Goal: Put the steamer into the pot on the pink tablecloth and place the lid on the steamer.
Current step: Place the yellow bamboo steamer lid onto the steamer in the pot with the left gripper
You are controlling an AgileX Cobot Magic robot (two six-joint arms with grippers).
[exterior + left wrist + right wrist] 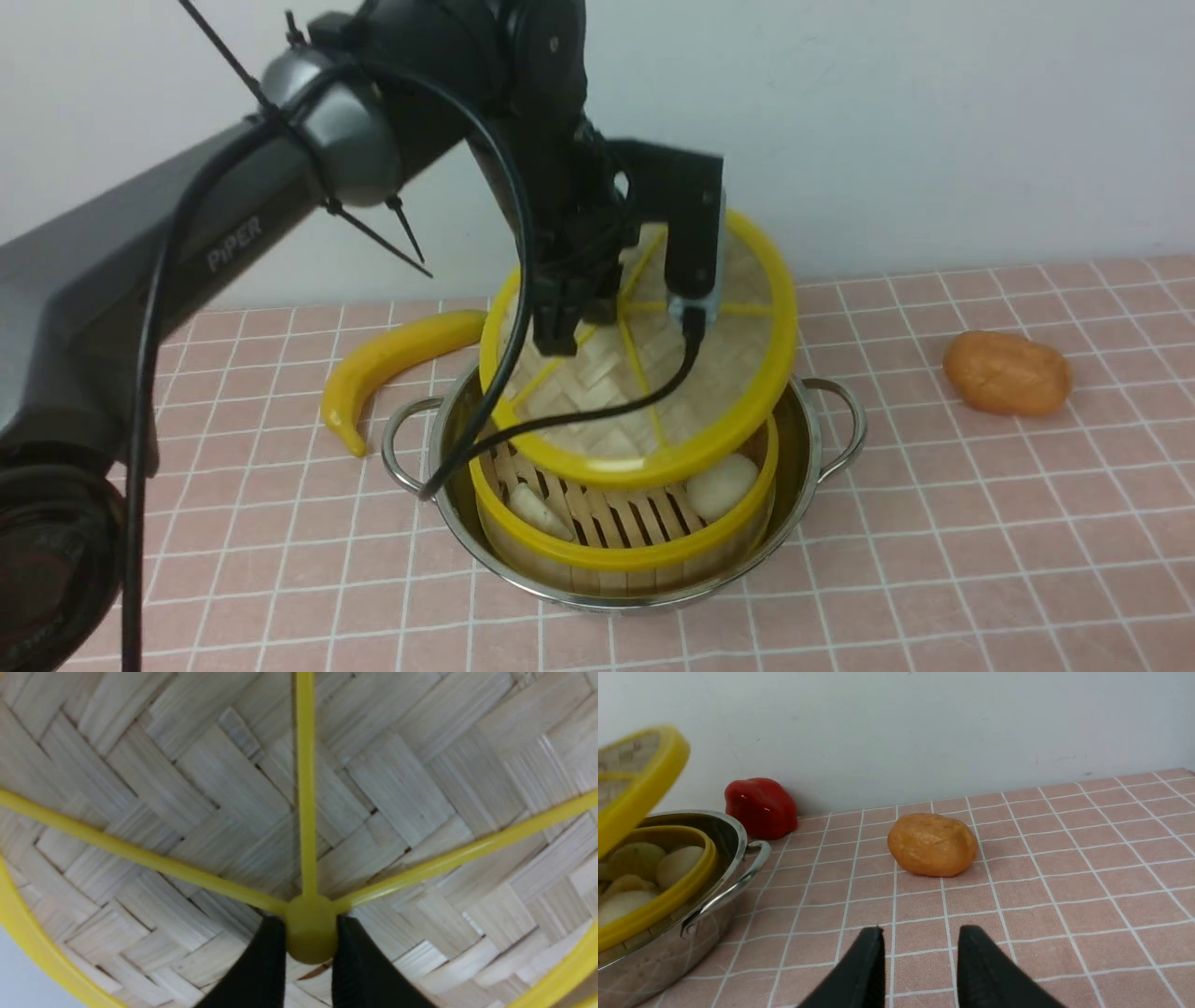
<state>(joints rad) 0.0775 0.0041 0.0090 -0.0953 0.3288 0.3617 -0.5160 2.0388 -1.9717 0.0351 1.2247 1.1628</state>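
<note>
The shiny pot (798, 467) stands on the pink tablecloth (934, 541), and the steamer (635, 555) sits inside it with white buns on its slats. My left gripper (635, 303) holds the lid (719, 373) tilted just above the steamer, its low edge near the steamer's rim. In the left wrist view the gripper (310, 921) is shut on the lid's yellow centre hub (311, 933). My right gripper (920, 933) is open over bare cloth, to the right of the pot (733, 868), with nothing between its fingers. The lid's rim (644, 779) and the steamer's rim (668, 896) also show there.
A yellow banana (392, 359) lies left of the pot, close to its handle. An orange lump (1006, 373) rests on the cloth at the right, also seen ahead of the right gripper (931, 844). A red pepper (761, 807) sits by the wall behind the pot.
</note>
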